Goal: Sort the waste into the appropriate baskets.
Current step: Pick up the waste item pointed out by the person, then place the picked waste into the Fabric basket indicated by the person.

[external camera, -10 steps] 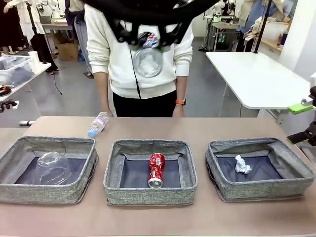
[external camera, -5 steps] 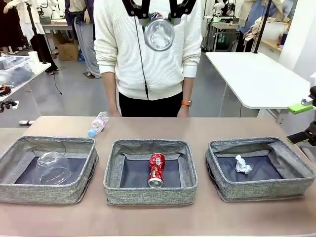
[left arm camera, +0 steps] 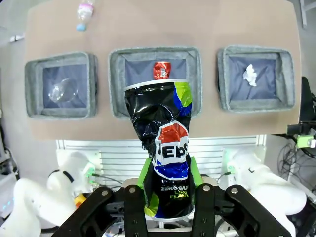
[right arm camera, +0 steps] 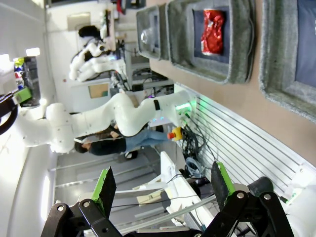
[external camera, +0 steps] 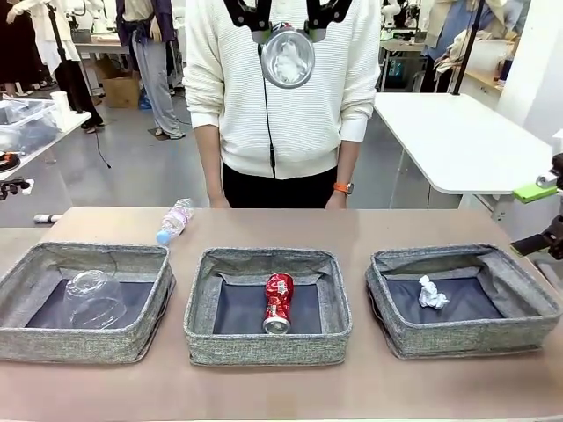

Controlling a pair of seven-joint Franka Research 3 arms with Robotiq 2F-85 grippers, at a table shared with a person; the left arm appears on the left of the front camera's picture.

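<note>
Three grey woven-fabric baskets with soft, slumped walls and dark flat bottoms stand in a row on the brown table [external camera: 264, 391]. The left basket [external camera: 26, 347] holds a clear plastic cup [external camera: 92, 297] lying on its side, thin-walled and glossy. The middle basket [external camera: 264, 347] holds a dented red can [external camera: 278, 301] lying lengthwise, its silver end toward the robot. The right basket [external camera: 475, 338] holds a small crumpled white paper ball [external camera: 432, 294] with sharp creases.

Beyond the left basket, on the bare table, a small clear bottle [external camera: 174, 221] with a pale blue cap lies on its side, cap pointing toward the baskets.

High above the table, the left gripper [left arm camera: 168, 168] pinches a dark blue-black can [left arm camera: 165, 148] between its green pads. The can's thin metal is badly crumpled at the waist, its skin glossy black with a red, white and blue roundel and patches of green; a silver rim edges its far end. In the left wrist view it hangs over the near wall of the middle basket, well above it. In the front view the can's round silvery end [external camera: 288, 55] shows near the top edge, in front of a person's white ribbed sweater [external camera: 281, 105].

The right gripper [right arm camera: 163, 185] stands with its jaws spread wide, nothing between the green pads, beyond the table's right edge, probably well above floor level, though the sideways view makes that hard to judge.
</note>
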